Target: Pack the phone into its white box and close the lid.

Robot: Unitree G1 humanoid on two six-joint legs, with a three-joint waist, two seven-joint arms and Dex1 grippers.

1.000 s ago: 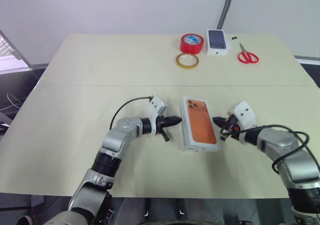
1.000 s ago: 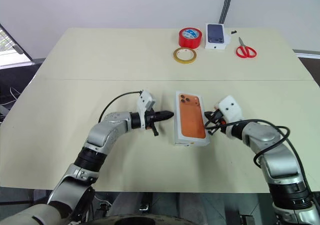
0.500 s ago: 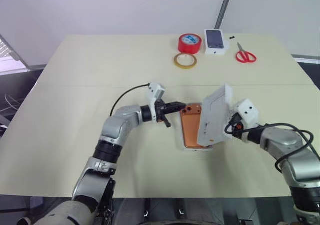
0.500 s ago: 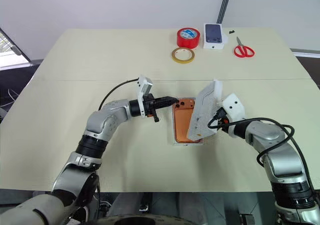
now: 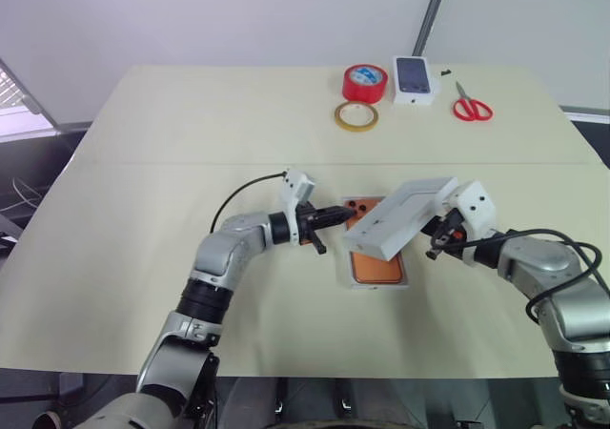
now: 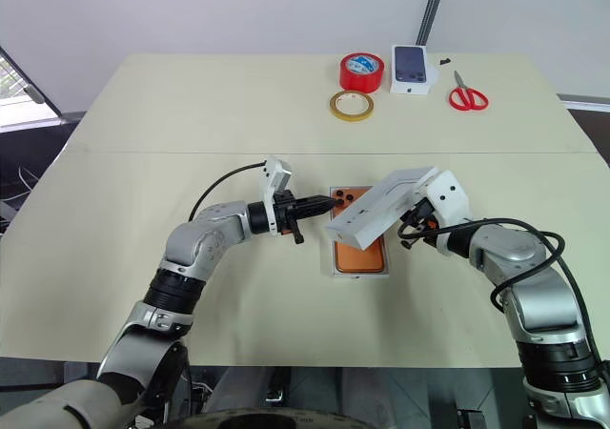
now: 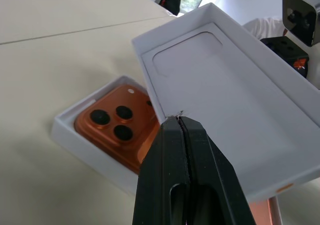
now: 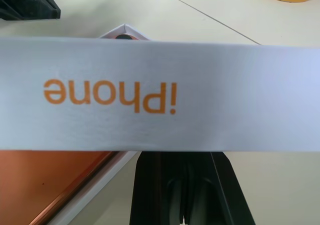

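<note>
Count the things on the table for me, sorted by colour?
Orange: 1, the phone
White: 3, the white box, the lid, small box
Red: 2, tape roll, scissors
Yellow: 1, tape ring
Total: 7

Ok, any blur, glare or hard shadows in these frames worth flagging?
Left eye view: even, soft lighting, faint shadow under the lid. Left wrist view: left gripper close and soft-edged, phone crisp, no glare. Right wrist view: the lid's side lettering reads sharp, tape ring behind slightly soft.

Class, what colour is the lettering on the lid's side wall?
Orange, on the white lid; clearest in the right wrist view.
</note>
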